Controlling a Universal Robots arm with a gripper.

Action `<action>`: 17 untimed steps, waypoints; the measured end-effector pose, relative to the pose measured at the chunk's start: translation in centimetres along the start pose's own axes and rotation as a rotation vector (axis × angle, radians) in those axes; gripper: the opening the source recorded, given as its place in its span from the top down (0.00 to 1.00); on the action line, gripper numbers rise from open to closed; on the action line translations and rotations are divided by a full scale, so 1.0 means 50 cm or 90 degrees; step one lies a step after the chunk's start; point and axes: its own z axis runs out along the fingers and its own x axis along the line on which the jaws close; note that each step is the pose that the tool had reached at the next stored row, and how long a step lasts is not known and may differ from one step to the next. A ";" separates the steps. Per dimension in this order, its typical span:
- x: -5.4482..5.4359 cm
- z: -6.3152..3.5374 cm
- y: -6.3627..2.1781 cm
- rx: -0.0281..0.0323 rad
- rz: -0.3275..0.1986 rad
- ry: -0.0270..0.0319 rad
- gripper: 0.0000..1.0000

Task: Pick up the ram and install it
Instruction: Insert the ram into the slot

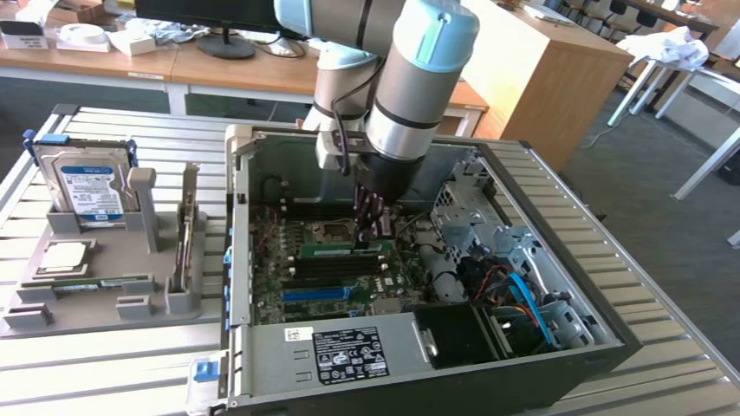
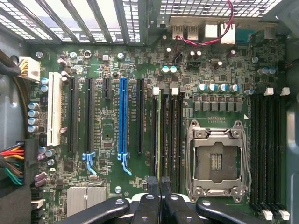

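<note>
The ram (image 1: 335, 250) is a narrow green stick standing on edge in a memory slot of the motherboard (image 1: 303, 295), inside the open computer case (image 1: 237, 260). In the wrist view the ram (image 2: 160, 135) appears edge-on and runs the full length of its slot, beside the empty processor socket (image 2: 216, 158). My gripper (image 1: 373, 232) reaches down into the case over the end of the stick nearer the exterior view's right. The black fingertips (image 2: 153, 186) are pressed together, so the gripper (image 2: 159, 184) is shut on the ram, with the stick between them.
A grey parts holder (image 1: 104, 303) stands at the exterior view's left with a blue-labelled hard drive (image 1: 90, 186), a silver processor (image 1: 61, 257) and another green stick (image 1: 99, 283). Drive cages and cables (image 1: 515, 286) crowd the case's right side. Black empty memory slots (image 2: 268, 149) flank the socket.
</note>
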 end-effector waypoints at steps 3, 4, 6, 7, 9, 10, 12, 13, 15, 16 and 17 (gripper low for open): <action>0.000 0.005 0.001 0.0000 0.000 0.0001 0.89; 0.000 0.006 0.001 0.0000 0.000 0.0002 0.89; 0.000 0.009 0.002 0.0000 0.000 0.0003 0.89; 0.000 0.011 0.002 0.0000 0.000 0.0003 0.89; 0.000 0.012 0.002 0.0000 0.000 0.0005 0.89; 0.000 0.012 0.002 0.0000 0.000 0.0005 0.89; 0.000 0.012 0.002 0.0000 0.000 0.0005 0.89; 0.000 0.012 0.003 0.0000 0.000 0.0004 0.89; 0.000 0.016 0.002 0.0001 0.000 0.0002 0.89; 0.000 0.018 0.002 0.0000 0.000 0.0004 0.89; 0.000 0.021 0.002 0.0000 0.000 0.0005 0.89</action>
